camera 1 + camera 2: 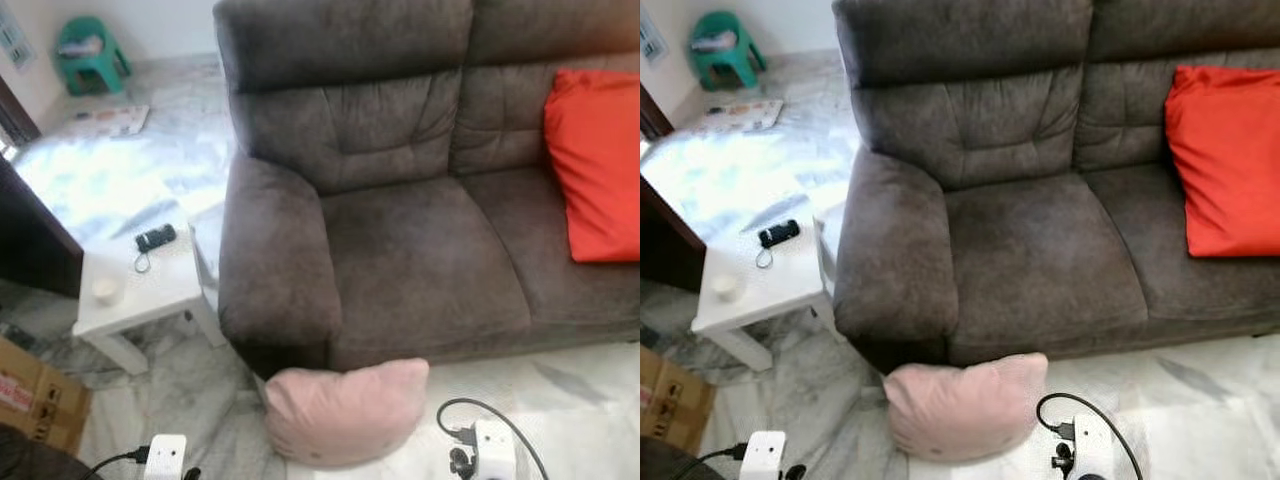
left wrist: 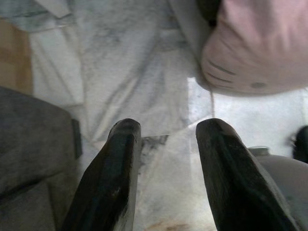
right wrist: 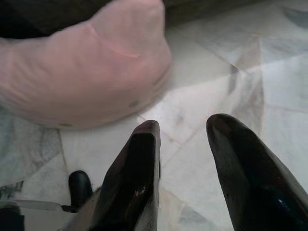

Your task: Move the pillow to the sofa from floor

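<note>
**Approach to the floor pillow, before any grasp**

Nearest, the left pincer and right pincer hover over the marble floor, each with fingers parted and holding nothing. Just ahead, one pink pillow lies on the floor, touching the sofa's front edge below its left armrest. The reach looks under way; next, both pincers probably need to close in on the pillow's two sides. Beyond: one grey sofa, one orange cushion at its right end, one white side table.
</note>
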`<state>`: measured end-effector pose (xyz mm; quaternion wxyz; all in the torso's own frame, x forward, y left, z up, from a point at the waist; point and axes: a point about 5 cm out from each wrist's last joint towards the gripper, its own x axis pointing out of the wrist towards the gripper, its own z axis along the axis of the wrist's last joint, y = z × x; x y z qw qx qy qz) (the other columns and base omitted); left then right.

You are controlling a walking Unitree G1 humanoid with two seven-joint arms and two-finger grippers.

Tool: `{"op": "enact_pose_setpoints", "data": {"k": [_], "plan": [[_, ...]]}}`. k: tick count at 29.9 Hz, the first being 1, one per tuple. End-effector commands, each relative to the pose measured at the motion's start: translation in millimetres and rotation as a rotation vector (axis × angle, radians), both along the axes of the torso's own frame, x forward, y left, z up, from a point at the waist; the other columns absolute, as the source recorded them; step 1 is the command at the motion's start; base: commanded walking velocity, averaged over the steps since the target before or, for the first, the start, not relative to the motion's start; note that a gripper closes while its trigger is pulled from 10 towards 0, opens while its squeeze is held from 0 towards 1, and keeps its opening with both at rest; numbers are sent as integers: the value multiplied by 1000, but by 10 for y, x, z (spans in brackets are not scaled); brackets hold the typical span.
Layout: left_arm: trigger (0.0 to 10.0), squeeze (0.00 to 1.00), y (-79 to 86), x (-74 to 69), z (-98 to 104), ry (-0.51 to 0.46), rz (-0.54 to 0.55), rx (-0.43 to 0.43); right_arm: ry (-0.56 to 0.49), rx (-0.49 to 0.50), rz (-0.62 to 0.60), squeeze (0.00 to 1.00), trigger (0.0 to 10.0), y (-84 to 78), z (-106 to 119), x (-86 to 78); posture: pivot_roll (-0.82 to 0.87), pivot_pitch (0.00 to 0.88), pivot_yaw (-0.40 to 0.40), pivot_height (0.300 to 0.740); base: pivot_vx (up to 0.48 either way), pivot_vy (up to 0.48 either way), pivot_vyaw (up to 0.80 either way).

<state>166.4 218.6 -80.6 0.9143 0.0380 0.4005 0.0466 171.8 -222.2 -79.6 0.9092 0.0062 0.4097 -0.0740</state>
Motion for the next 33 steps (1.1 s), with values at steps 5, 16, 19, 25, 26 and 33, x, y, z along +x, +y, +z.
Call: {"op": "enact_pose_setpoints", "data": {"k": [5, 16, 19, 25, 26, 33], "plan": [[10000, 0, -1, 51, 23, -21, 26, -17, 3, -1, 17, 0, 10000, -4, -3, -12, -39, 80, 58, 740, 0, 0, 0], [10000, 0, 38, -12, -1, -6, 83, -6, -13, -30, 75, 0, 10000, -58, 66, 113, -54, 68, 8, 740, 0, 0, 0], [10000, 0, 42, -44, -14, 0, 104, 0, -15, -37, 106, 0, 10000, -58, 87, 157, -45, 59, -16, 740, 0, 0, 0], [10000, 0, 16, -52, -20, -3, 99, -2, -35, -41, 122, 0, 10000, -46, 131, 246, -45, 45, -16, 740, 0, 0, 0], [10000, 0, 16, -52, -20, -3, 99, -2, -35, -41, 122, 0, 10000, -46, 131, 246, -45, 45, -16, 740, 0, 0, 0], [10000, 0, 13, -38, -14, -4, 84, -1, -47, -36, 142, 0, 10000, 28, 124, 255, -44, 33, -2, 740, 0, 0, 70]]}}
